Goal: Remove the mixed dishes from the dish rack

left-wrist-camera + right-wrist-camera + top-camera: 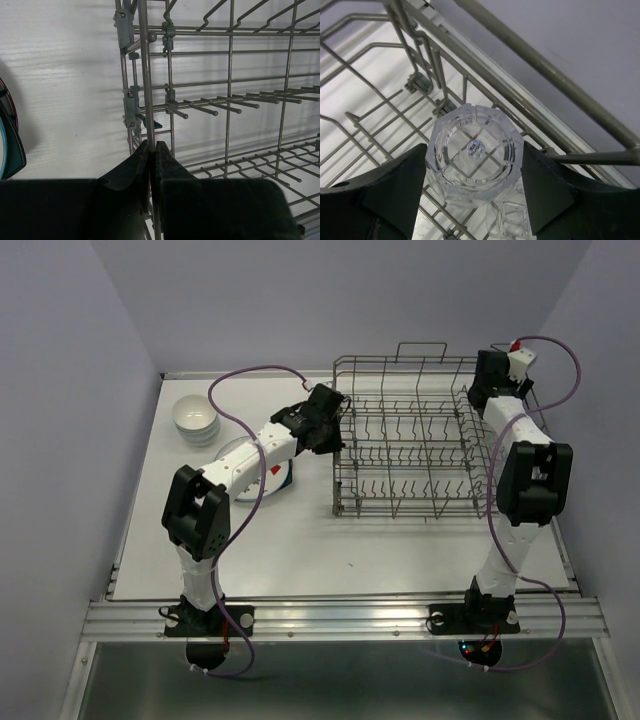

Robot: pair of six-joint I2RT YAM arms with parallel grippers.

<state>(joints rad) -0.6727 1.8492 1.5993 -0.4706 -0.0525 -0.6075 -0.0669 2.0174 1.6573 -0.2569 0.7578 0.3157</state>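
Right claw (474, 151): fingers stand on either side of a clear tumbler (472, 145) and press against its faceted sides, clamped on it. The tumbler is seen end-on, with a small sticker visible through the glass. It sits inside the rack (415, 440), over the wire floor at the far right corner, close under the top rail. A further piece of clear glass shows just below it; whether that is a second tumbler cannot be told.

Left claw (151, 150): fingers are drawn together on the level top rail of the rack's left side wall. The rail runs between the two pads, so the claw is clamped on the rack itself, not on a dish. Rows of tines and grey plastic clips lie just beyond the grip.

The rack stands on the white bench (300, 550), right of centre, its taller wire section at the far side. In the top view the right arm covers the corner where the tumbler is.

Outside the rack, left of it:
- The teal plate (9, 150) lies on the bench beneath the left forearm, near the rack but apart from it.
- A white plate (232, 453) lies with it; its pattern is not legible.
- White bowls (195, 418) sit stacked at the far left of the bench, well apart from the rack.
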